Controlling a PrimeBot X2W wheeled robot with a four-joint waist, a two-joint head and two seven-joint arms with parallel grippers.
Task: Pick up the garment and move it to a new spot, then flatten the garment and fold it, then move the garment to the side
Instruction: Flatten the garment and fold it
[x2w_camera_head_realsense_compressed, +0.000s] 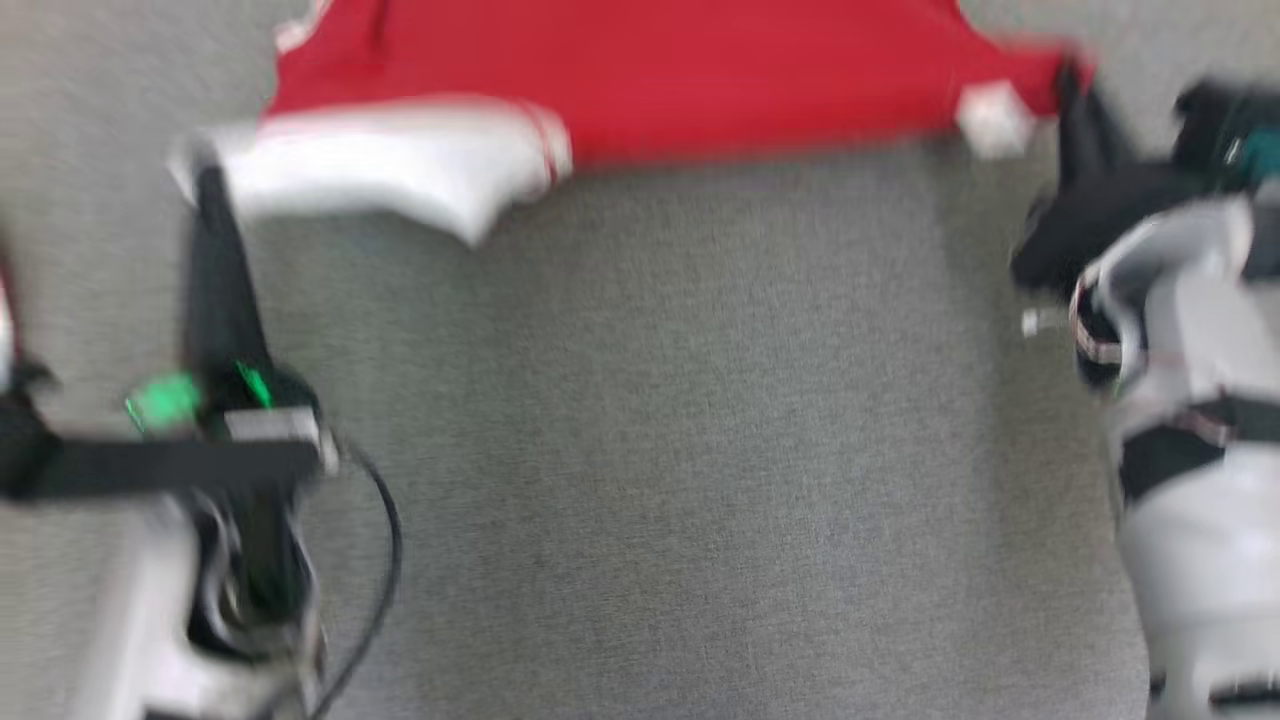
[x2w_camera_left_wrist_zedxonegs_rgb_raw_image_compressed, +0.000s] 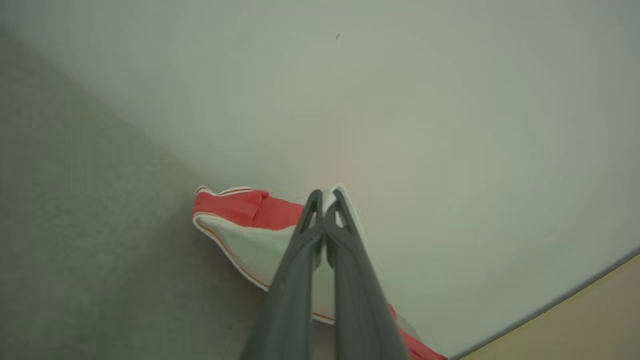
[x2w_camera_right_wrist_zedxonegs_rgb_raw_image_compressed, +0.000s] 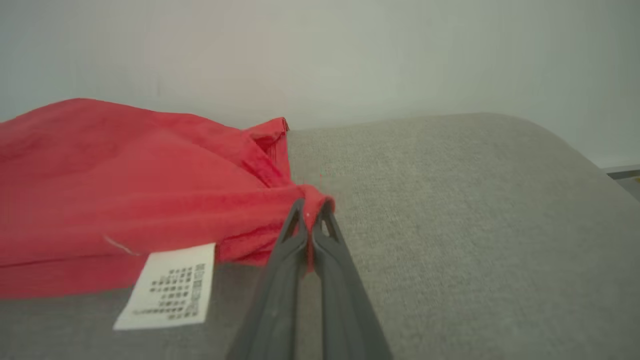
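A red garment (x2w_camera_head_realsense_compressed: 700, 80) with white sleeves lies stretched across the far part of the grey fabric surface (x2w_camera_head_realsense_compressed: 650, 450). My left gripper (x2w_camera_head_realsense_compressed: 205, 175) is shut on its white sleeve (x2w_camera_head_realsense_compressed: 390, 165) at the left end; the left wrist view has the fingers (x2w_camera_left_wrist_zedxonegs_rgb_raw_image_compressed: 325, 200) pinching white cloth (x2w_camera_left_wrist_zedxonegs_rgb_raw_image_compressed: 250, 245). My right gripper (x2w_camera_head_realsense_compressed: 1070, 75) is shut on the red hem corner at the right end; in the right wrist view its fingers (x2w_camera_right_wrist_zedxonegs_rgb_raw_image_compressed: 311, 210) pinch red cloth (x2w_camera_right_wrist_zedxonegs_rgb_raw_image_compressed: 125, 190). A white care label (x2w_camera_right_wrist_zedxonegs_rgb_raw_image_compressed: 167, 292) hangs from the hem there and shows in the head view too (x2w_camera_head_realsense_compressed: 993, 118).
A pale wall (x2w_camera_right_wrist_zedxonegs_rgb_raw_image_compressed: 350, 50) rises right behind the grey surface. The surface curves down at its right edge (x2w_camera_right_wrist_zedxonegs_rgb_raw_image_compressed: 575, 150). A black cable (x2w_camera_head_realsense_compressed: 385, 560) loops beside my left forearm. Bare grey fabric lies between my two arms.
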